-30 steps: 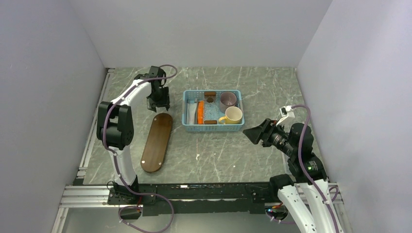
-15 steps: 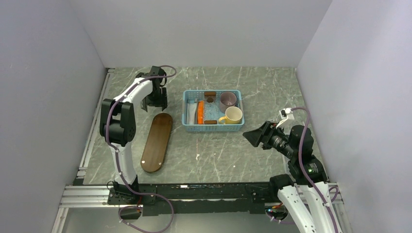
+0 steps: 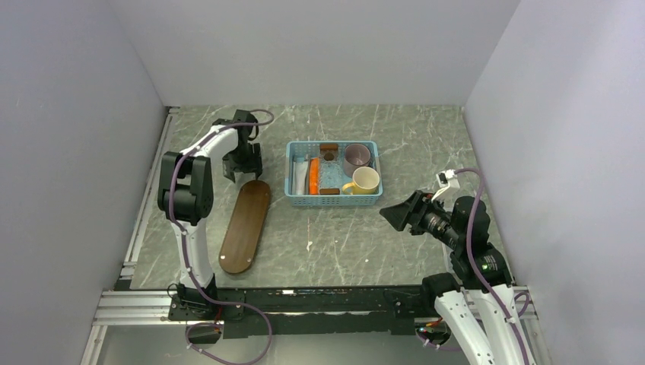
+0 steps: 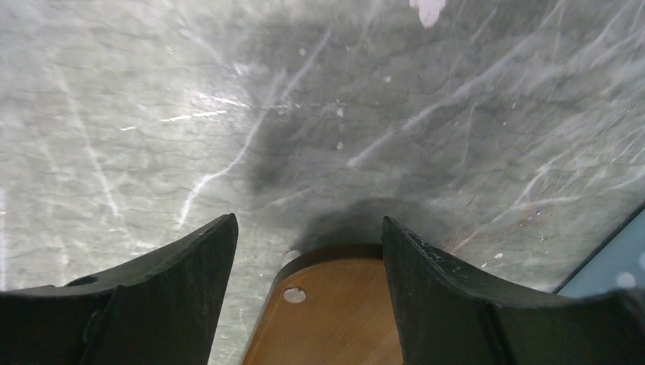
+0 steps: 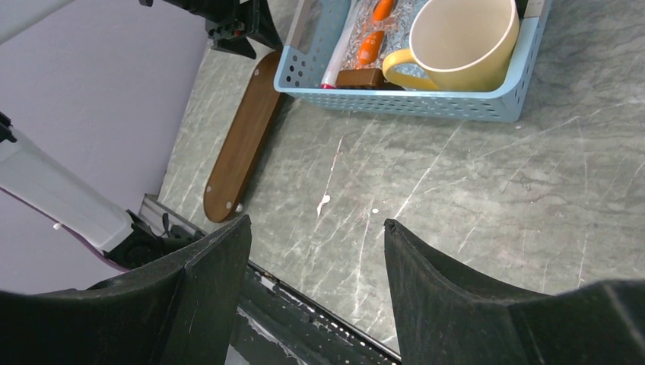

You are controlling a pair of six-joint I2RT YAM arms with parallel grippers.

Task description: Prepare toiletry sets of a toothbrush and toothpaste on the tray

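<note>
Wood tray, stiff and flat, likely slick, lies just left of the basket on the bench; grip across its narrow end. Left fingers spread at the far end but shifted to its left; right fingers spread, right of basket.

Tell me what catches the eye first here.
The blue basket at mid-table, crowded with a yellow mug and an orange tube. Left of it lies the bare brown tray, the open left gripper over its far end.
</note>
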